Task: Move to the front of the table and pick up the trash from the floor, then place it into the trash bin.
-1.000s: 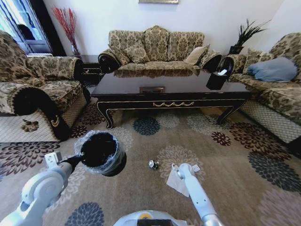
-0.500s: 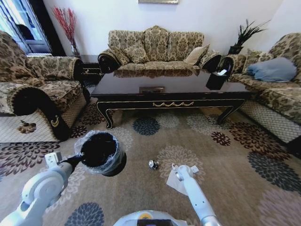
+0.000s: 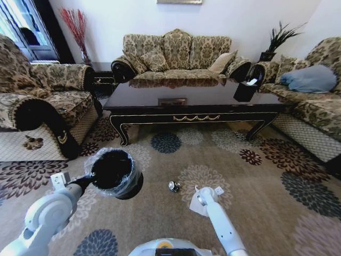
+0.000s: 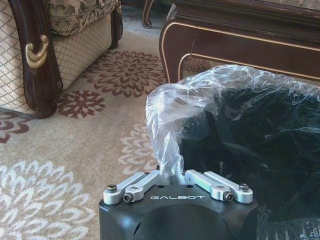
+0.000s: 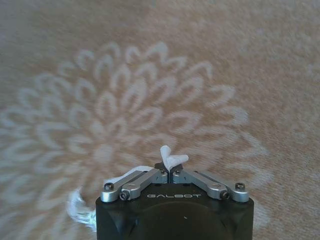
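My right gripper (image 3: pixel 200 198) is low over the floor (image 3: pixel 160 216) and shut on the white paper sheet (image 3: pixel 198 208), a piece of the trash. In the right wrist view a curl of that paper (image 5: pixel 170 159) sticks out between the closed fingers of the gripper (image 5: pixel 170 172). A tiny silver-and-dark ball (image 3: pixel 173 186) lies on the carpet just left of it. My left gripper (image 4: pixel 174 174) is shut on the rim and liner of the black trash bin (image 4: pixel 250 145), holding the bin (image 3: pixel 114 173) above the carpet at the left. The dark table (image 3: pixel 194 109) stands ahead.
Patterned sofas (image 3: pixel 176 53) surround the table on the left, back and right. A black tissue box (image 3: pixel 246 89) sits on the table's right end. Open carpet lies between me and the table.
My right gripper has risen slightly, staying on the white paper. The left arm and bin have not moved.
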Controlling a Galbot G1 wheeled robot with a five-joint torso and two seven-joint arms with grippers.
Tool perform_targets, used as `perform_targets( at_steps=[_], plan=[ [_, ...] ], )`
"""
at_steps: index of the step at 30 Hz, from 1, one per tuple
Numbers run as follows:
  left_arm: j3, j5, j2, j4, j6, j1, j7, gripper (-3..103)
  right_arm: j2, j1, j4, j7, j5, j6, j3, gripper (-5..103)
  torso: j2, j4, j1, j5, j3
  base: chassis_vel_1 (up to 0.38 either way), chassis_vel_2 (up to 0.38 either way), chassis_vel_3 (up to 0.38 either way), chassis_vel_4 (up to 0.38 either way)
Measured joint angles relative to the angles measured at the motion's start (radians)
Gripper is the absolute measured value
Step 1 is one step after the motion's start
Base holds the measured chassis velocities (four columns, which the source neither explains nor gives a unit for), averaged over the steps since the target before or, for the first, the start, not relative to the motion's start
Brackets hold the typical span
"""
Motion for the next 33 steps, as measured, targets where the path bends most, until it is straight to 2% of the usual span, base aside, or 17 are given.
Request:
perform_targets(
  at_steps=[10,12,13,17,18,21,23,26,28,30,33],
  plan=[
    [0.005,0.001,-0.005,-0.008,0.0,0.002,0.0,2,-0.057,-0.05,0.295,0.049,-0.063,-0.006,-0.074,0,0.0,0.0,0.0,-0.0001,0.0,0.0,0.0,0.0,0.0],
    [0.008,0.002,-0.005,-0.011,0.0,0.003,0.0,2,-0.101,-0.044,0.408,0.059,-0.069,-0.01,-0.117,0,0.0,-0.0001,0.0,0.0,0.0,0.0,0.0,0.0,0.0],
    [0.008,0.002,-0.005,-0.011,0.0,0.003,0.0,2,-0.101,-0.044,0.408,0.059,-0.069,-0.01,-0.117,0,0.0,-0.0001,0.0,0.0,0.0,0.0,0.0,0.0,0.0],
    [0.016,0.001,-0.006,-0.014,0.003,0.0,-0.003,2,-0.21,-0.001,0.526,0.065,-0.014,-0.016,-0.168,0,0.0,0.0001,0.0,0.0002,0.0,0.0,0.0,0.0,0.0],
    [0.016,0.001,-0.006,-0.014,0.003,0.0,-0.003,2,-0.21,-0.001,0.526,0.065,-0.014,-0.016,-0.168,0,0.0,0.0001,0.0,0.0002,0.0,0.0,0.0,0.0,0.0],
    [0.029,-0.001,-0.003,-0.015,0.009,-0.005,-0.009,2,-0.337,0.073,0.578,0.066,0.042,-0.022,-0.208,0,0.0,-0.0001,0.0,-0.0001,0.0,0.0,0.0,0.0,0.0],
    [0.035,-0.004,0.007,-0.01,0.011,-0.011,-0.015,2,-0.398,0.132,0.595,0.062,0.082,-0.024,-0.237,0,0.0,-0.0002,0.0,0.0001,0.0,0.0,0.0,0.0,0.0],
    [0.041,-0.011,0.016,-0.004,0.012,-0.018,-0.022,2,-0.44,0.198,0.605,0.052,0.116,-0.024,-0.263,0,0.0,0.0,0.0,0.0001,0.0,0.0,0.0,0.0,0.0],
    [0.049,-0.033,0.027,0.004,0.018,-0.03,-0.036,2,-0.486,0.304,0.616,0.005,0.145,-0.025,-0.304,0,0.0,0.0001,0.0,0.0,0.0,0.0,0.0,0.0,0.0],
    [0.052,-0.04,0.03,0.007,0.019,-0.034,-0.041,2,-0.497,0.337,0.62,-0.01,0.149,-0.024,-0.321,0,0.0,0.0001,0.0,-0.0001,0.0,0.0,0.0,0.0,0.0],
    [0.067,-0.063,0.037,0.02,0.023,-0.051,-0.055,2,-0.518,0.445,0.639,-0.067,0.153,-0.009,-0.418,0,0.0,0.0001,0.0,-0.0001,0.0,0.0,0.0,0.0,0.0]
  ],
)
